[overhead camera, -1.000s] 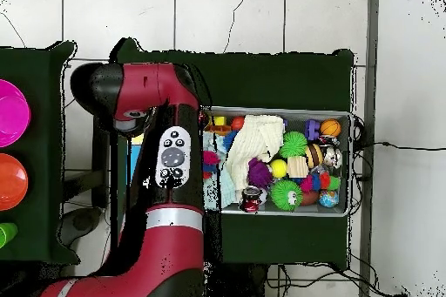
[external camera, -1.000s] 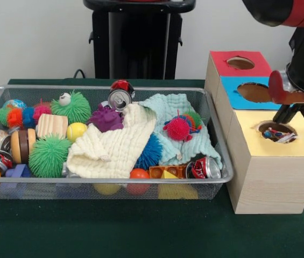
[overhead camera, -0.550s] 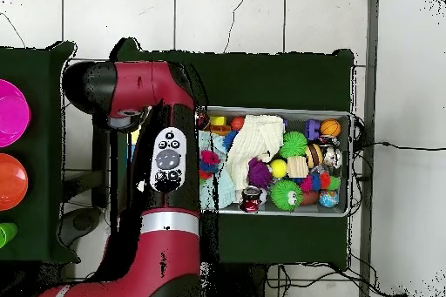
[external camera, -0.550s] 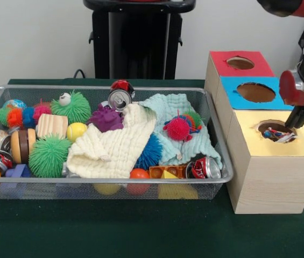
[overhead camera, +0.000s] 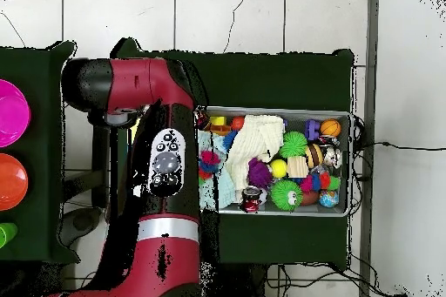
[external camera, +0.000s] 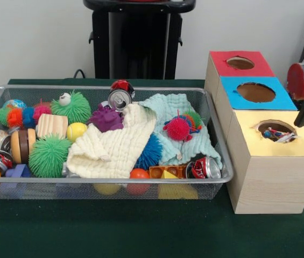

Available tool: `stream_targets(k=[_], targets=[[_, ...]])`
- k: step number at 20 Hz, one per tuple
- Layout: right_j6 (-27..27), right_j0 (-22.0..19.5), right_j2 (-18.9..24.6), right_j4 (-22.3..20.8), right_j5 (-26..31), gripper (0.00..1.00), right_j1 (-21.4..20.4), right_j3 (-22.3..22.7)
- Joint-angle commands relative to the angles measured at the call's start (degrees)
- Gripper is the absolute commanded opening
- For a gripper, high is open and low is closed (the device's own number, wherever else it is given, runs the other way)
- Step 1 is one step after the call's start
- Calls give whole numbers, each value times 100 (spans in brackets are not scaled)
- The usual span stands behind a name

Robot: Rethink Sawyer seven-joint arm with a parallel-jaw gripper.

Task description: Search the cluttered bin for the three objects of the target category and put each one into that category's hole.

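You've got one wire bin (external camera: 216, 180) and one wooden box (external camera: 264, 177) with three holes: red (external camera: 240, 63), blue (external camera: 255, 92), yellow (external camera: 276, 130). In the bin you can count two cloths, one cream (external camera: 114, 148) and one mint (external camera: 170, 107), plus at least three cans (external camera: 205, 167) and three green fuzzy balls (external camera: 48, 156).

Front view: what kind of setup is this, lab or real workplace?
Most likely a robotics lab test bench. A wire bin crammed with toys, cans and cloths sits on a green-covered table, beside a wooden sorting box with red, blue and yellow holed tops. The overhead view shows a tiled floor.
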Motion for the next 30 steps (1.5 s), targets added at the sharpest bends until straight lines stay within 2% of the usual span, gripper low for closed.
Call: stream_targets(k=[1, 9, 15, 20, 24, 30], targets=[[1148, 52, -26, -213, 213, 0, 72, 690], [1053, 116, -235, -328, 706, 0, 236, 514], [1042, 121, -297, -299, 780, 0, 330, 367], [1123, 121, -263, -218, 655, 0, 314, 440], [1207, 103, -243, -187, 773, 0, 475, 211], [1299, 73, -95, -30, 168, 0, 479, 423]])
